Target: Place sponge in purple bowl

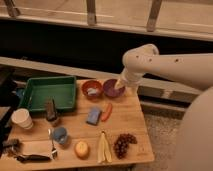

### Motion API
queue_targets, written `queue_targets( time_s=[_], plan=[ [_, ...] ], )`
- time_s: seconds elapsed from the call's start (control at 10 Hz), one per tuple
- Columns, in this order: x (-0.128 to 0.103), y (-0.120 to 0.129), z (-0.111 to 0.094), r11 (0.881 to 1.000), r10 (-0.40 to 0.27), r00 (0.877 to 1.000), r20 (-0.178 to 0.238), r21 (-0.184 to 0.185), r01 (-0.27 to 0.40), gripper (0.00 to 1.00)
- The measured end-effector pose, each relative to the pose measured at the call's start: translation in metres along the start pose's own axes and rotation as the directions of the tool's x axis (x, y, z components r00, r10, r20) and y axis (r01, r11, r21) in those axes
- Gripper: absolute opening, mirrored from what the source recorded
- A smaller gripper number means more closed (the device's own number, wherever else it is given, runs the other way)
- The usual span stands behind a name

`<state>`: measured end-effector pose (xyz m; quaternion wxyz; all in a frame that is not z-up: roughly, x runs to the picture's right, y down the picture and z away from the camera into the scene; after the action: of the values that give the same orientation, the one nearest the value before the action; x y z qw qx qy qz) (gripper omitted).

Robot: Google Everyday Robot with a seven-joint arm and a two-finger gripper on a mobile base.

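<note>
Table (131,116) spreads out below and to the view's left of my gripper (120,85), which hangs at the far right end, just over the right rim of the purple bowl (109,88). The gripper is set part open, tbh, and it isn't carrying the sponge, since that's lying flat on the wood.

Green tray (48,92) is well off to the left of the gripper. Red-orange bowl (91,88) sits just past the purple one on that same side. Sponge (93,116) is down-left of the gripper, nearer the camera, with the red chili (107,112) right beside it on the gripper's side.

My take on doing the pickup right: come straight down over the sponge, pinch across its short side, and keep off the chili so I don't drag it along. From there it's only a short hop over to the bowl.
</note>
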<state>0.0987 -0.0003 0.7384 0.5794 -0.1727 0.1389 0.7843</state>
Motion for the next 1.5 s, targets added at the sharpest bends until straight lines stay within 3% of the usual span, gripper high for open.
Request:
queue_targets(
  time_s=[0.2, 0.4, 0.8, 1.0, 1.5],
  plan=[
    [0.024, 0.051, 0.011, 0.994, -0.081, 0.995, -0.061, -0.075, 0.076, 0.64],
    [0.037, 0.067, 0.015, 0.99, -0.11, 0.99, -0.09, -0.102, 0.101, 0.64],
    [0.038, 0.067, 0.015, 0.99, -0.11, 0.99, -0.092, -0.101, 0.101, 0.64],
    [0.042, 0.068, 0.022, 0.989, -0.119, 0.986, -0.117, -0.097, 0.108, 0.64],
    [0.076, 0.109, 0.092, 0.981, -0.185, 0.952, -0.243, -0.1, 0.165, 0.64]
  ],
)
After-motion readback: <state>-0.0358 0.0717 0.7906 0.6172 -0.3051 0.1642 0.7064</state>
